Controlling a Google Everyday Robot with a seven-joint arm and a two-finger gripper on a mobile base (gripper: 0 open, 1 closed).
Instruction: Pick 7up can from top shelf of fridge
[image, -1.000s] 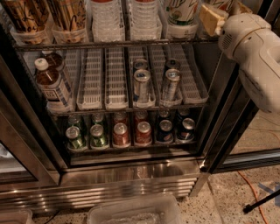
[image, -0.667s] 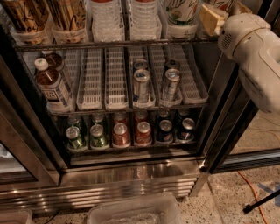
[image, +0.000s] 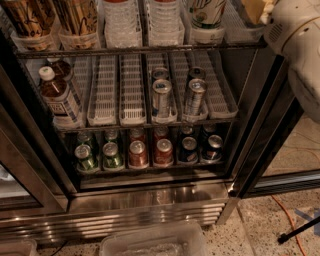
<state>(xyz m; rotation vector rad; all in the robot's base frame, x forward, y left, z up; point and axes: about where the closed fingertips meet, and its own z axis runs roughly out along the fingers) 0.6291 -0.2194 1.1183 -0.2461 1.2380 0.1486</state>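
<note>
Very little is changing over the last second. The white arm casing (image: 300, 55) is sitting at the upper right, having shifted only slightly up and to the right, and every can and bottle still on the shelves is standing where it stood. I am reading this as the gripper having already closed. The gripper (image: 254, 9) is showing only as a tan part at the top right edge, near the right of the 7up can (image: 207, 12), and it is closed. The 7up can is standing upright in a clear tray second from the right on the top shelf (image: 150, 50) of the fridge (image: 150, 210), untouched, with its lid cut off by the frame. Green lettering is showing on its white side, only partly readable. To its left, clear bottles (image: 120, 20) and tall tan cans (image: 75, 17) are carrying no print I can read. On the rack below, a brown bottle (image: 57, 97) is wearing a white label too small to read. Beside it, silver-blue cans (image: 161, 95) are standing. Lowest, short green cans (image: 85, 156), red cans (image: 137, 152) and dark cans (image: 189, 149) are showing no legible brand.
</note>
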